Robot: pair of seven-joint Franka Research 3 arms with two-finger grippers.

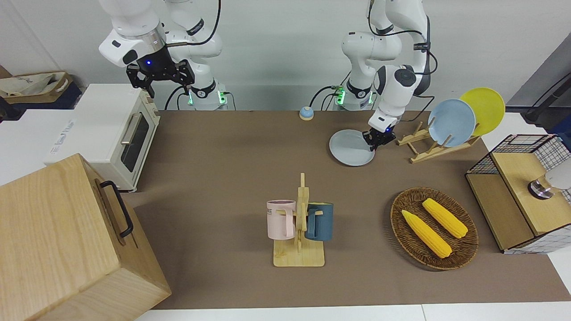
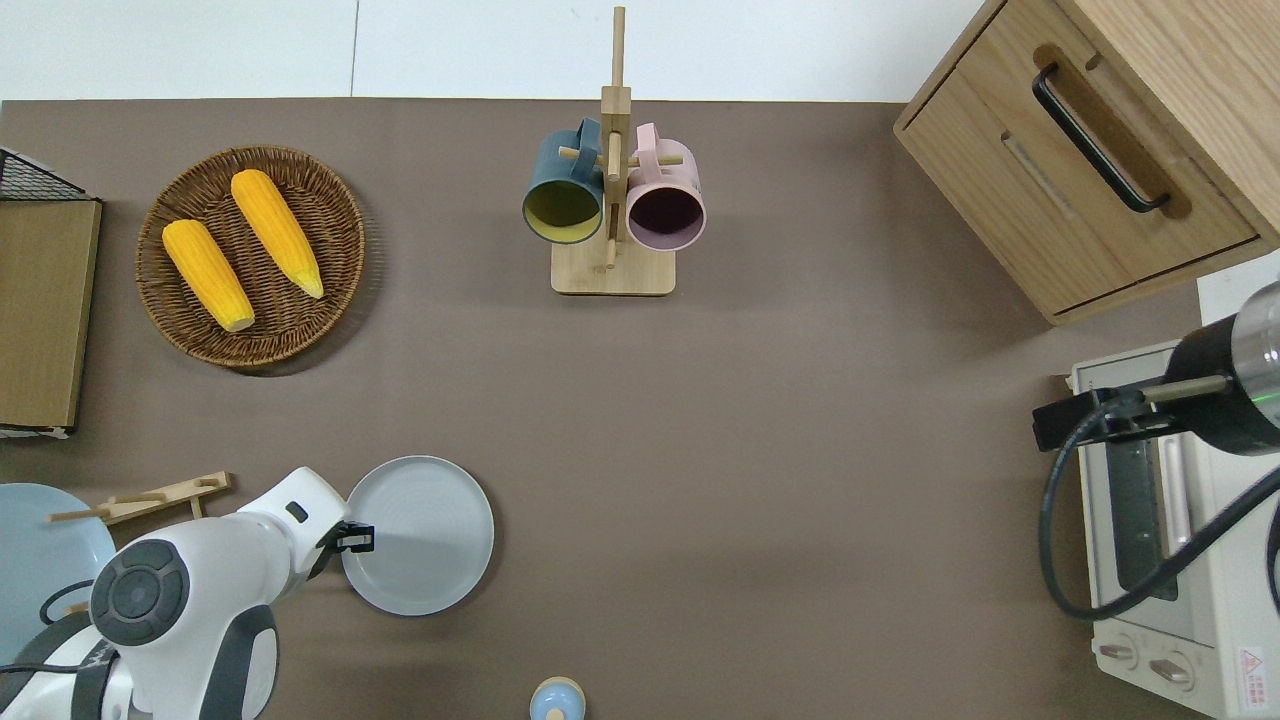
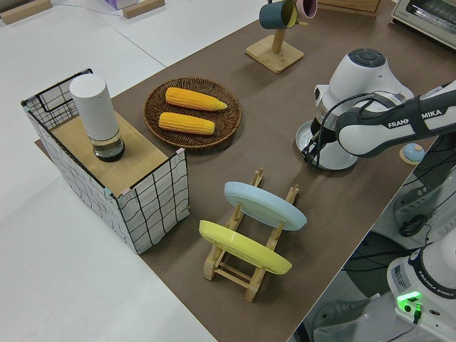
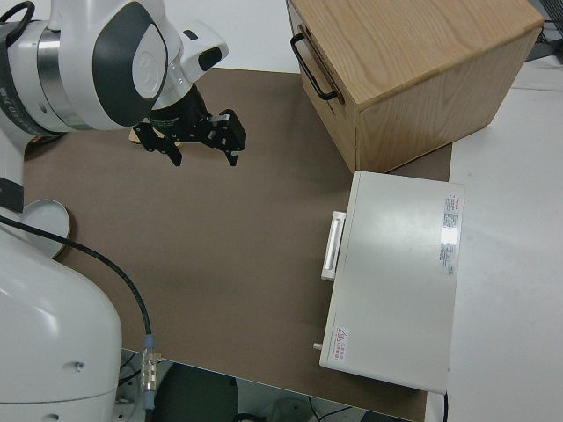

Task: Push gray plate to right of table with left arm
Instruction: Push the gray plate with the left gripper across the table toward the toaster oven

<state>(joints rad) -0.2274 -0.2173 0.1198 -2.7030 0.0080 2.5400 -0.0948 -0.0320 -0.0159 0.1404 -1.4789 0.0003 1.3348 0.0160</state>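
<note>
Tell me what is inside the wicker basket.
The wicker basket holds two yellow corn cobs, one and another, lying side by side on its woven bottom. Whatever sits directly under the cobs is covered.
</note>
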